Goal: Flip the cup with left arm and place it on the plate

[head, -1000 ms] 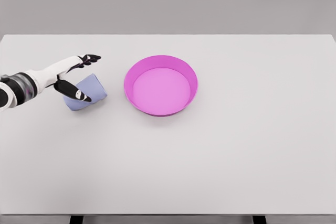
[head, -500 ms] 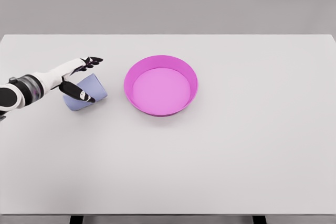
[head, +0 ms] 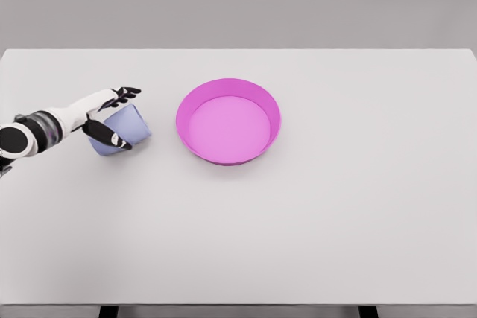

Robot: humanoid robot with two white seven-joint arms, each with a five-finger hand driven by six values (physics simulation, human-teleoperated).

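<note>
My left hand (head: 108, 113) is spread around the cup (head: 123, 129), not squeezing; it could roll away toward 3 o'clock, the plate (head: 228, 121).

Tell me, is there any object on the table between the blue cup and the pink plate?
No, nothing visible stands between them. The pale blue cup lies on its side to the left of the round pink plate, and only bare white table separates them. The left hand is already around the cup, fingers spread.
</note>
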